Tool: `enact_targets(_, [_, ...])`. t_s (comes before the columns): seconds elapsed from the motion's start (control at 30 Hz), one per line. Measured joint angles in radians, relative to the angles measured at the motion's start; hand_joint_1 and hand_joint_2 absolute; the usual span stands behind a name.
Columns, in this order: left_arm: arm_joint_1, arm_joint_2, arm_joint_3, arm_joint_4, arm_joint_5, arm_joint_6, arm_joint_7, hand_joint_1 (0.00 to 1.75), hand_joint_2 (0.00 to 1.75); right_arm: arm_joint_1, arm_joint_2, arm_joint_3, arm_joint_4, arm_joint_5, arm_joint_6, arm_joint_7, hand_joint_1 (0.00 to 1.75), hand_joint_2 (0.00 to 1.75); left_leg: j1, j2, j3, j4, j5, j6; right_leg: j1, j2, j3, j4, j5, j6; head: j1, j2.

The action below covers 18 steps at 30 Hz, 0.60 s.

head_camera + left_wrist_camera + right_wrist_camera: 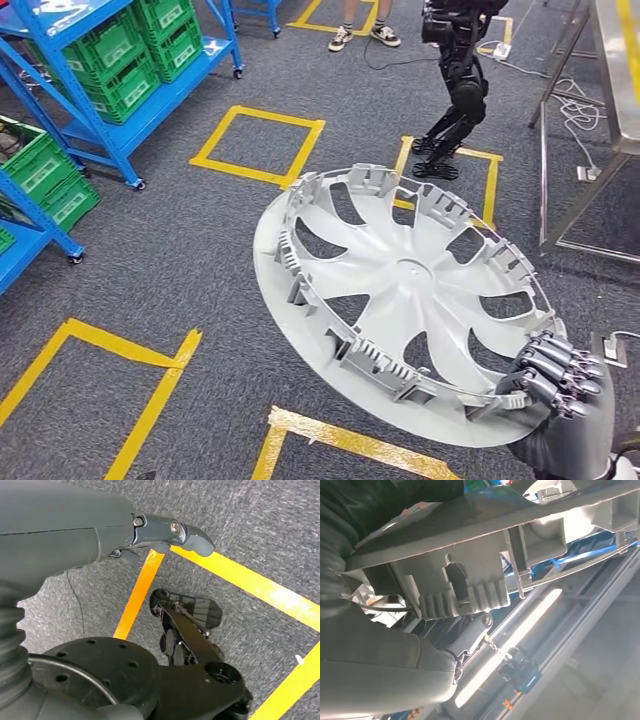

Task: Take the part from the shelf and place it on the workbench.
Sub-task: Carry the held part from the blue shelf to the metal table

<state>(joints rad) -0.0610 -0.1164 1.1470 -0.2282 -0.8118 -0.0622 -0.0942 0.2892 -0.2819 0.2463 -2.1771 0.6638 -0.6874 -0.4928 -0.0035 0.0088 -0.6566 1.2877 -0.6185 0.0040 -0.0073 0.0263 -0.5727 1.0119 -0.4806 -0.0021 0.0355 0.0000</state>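
**Part in hand, workbench not yet reached**

Head view: right hand (557, 385) at the lower right, fingers curled over the rim of the wheel cover (400, 290), gripping it. Cover held tilted in the air over the grey carpet, ribbed inner face up. Judged roughly half done: part off the shelf, still to be carried and set down. Blue shelf (98, 95) with green crates (121, 60) well off to the left; steel workbench (615, 75) at the far right edge. Between here and there: yellow floor tape (256, 145), another dark legged robot (456, 85), a person's feet (364, 36), loose cables near the bench legs; likely obstacles.

Left wrist view: left hand (94, 525) hanging over carpet and tape, empty, fingers stretched out.

Right wrist view: grey thumb (388, 675) under the cover's ribbed clip (463, 600), pressed against the rim.
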Motion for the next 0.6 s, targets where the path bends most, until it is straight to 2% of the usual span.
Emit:
enact_targets(0.07, [0.0, 0.001, 0.0, 0.0, 0.0, 0.0, 0.0, 0.0, 1.75, 0.0, 0.0, 0.0, 0.0, 0.0, 0.0, 0.0, 1.75, 1.75, -0.001, -0.019, 0.056, -0.129, 0.078, 0.012, 0.0, 0.017, 0.004, 0.0, 0.0, 0.0, 0.0, 0.0])
enact_targets(0.1, [0.0, 0.002, 0.0, 0.0, 0.0, 0.0, 0.0, 0.0, 1.75, -0.001, 0.0, 0.0, 0.0, 0.0, 0.0, 0.0, 1.75, 1.75, -0.001, -0.036, 0.085, -0.196, 0.107, 0.018, 0.001, 0.025, 0.004, 0.001, 0.0, 0.002, 0.001, 0.0])
enact_targets(0.13, [-0.001, 0.003, 0.0, 0.001, 0.0, 0.0, 0.0, 0.0, 1.75, -0.002, 0.0, 0.0, 0.0, 0.0, 0.0, 0.0, 1.75, 1.75, -0.002, -0.049, 0.106, -0.245, 0.122, 0.022, 0.0, 0.033, 0.001, 0.002, 0.002, 0.005, 0.0, 0.0])
enact_targets(0.17, [-0.002, 0.004, 0.0, 0.001, 0.0, 0.001, 0.0, 0.0, 1.75, -0.002, 0.0, 0.0, 0.0, 0.0, 0.0, 0.0, 1.75, 1.75, -0.003, -0.059, 0.115, -0.27, 0.125, 0.024, -0.001, 0.039, -0.004, 0.002, 0.004, 0.01, 0.0, 0.0])
enact_targets(0.23, [-0.003, 0.003, 0.0, 0.001, 0.0, 0.001, 0.0, 0.0, 1.75, -0.001, 0.0, 0.0, 0.0, 0.0, 0.0, 0.0, 1.75, 1.75, -0.005, -0.052, 0.117, -0.283, 0.124, 0.026, -0.004, 0.051, -0.013, 0.0, 0.01, 0.022, -0.002, 0.0])
enact_targets(0.3, [-0.003, 0.002, 0.0, 0.002, 0.0, 0.001, 0.0, 0.0, 1.75, 0.001, -0.003, 0.0, 0.0, 0.001, 0.0, 0.0, 1.75, 1.75, -0.001, -0.036, 0.121, -0.296, 0.132, 0.032, -0.004, 0.033, -0.027, 0.019, -0.005, 0.032, 0.0, 0.0])
enact_targets(0.37, [-0.003, 0.001, 0.001, 0.002, 0.0, 0.001, 0.0, 0.0, 1.75, -0.001, -0.005, -0.001, 0.0, 0.001, 0.0, 0.0, 1.75, 1.75, 0.001, -0.019, 0.123, -0.304, 0.137, 0.037, -0.004, -0.002, -0.075, 0.114, -0.06, 0.038, 0.007, 0.0])
enact_targets(0.43, [-0.001, 0.001, 0.001, 0.002, 0.001, 0.0, 0.0, 0.0, 1.75, -0.002, -0.007, 0.0, 0.0, 0.001, 0.0, 0.0, 1.75, 1.75, -0.001, -0.001, 0.121, -0.304, 0.138, 0.04, -0.005, -0.017, -0.137, 0.245, -0.116, 0.046, 0.011, 0.0])
enact_targets(0.47, [-0.001, 0.001, 0.001, 0.002, 0.001, 0.0, 0.0, 0.0, 1.75, -0.002, -0.007, 0.0, 0.0, 0.001, 0.0, 0.0, 1.75, 1.75, -0.001, 0.007, 0.12, -0.303, 0.137, 0.04, -0.006, -0.018, -0.154, 0.282, -0.124, 0.049, 0.011, 0.0])
enact_targets(0.5, [-0.001, 0.001, 0.001, 0.002, 0.001, 0.0, 0.0, 0.0, 1.75, -0.001, -0.007, 0.0, 0.0, 0.001, 0.0, 0.001, 1.75, 1.75, -0.001, 0.015, 0.12, -0.303, 0.137, 0.039, -0.007, -0.02, -0.152, 0.28, -0.113, 0.051, 0.011, 0.0])
enact_targets(0.53, [-0.001, 0.0, 0.001, 0.002, 0.001, 0.0, 0.0, 0.0, 1.75, 0.0, -0.007, 0.0, 0.0, 0.001, 0.0, 0.001, 1.75, 1.75, -0.001, 0.022, 0.12, -0.301, 0.135, 0.038, -0.008, -0.024, -0.127, 0.237, -0.085, 0.053, 0.011, 0.0])
enact_targets(0.6, [-0.003, 0.0, 0.001, 0.002, 0.001, 0.0, 0.0, 0.0, 1.75, -0.002, -0.007, -0.001, 0.0, 0.002, 0.0, 0.001, 1.75, 1.75, -0.005, 0.034, 0.121, -0.295, 0.129, 0.03, -0.009, -0.045, -0.047, 0.094, -0.027, 0.055, 0.012, 0.0])
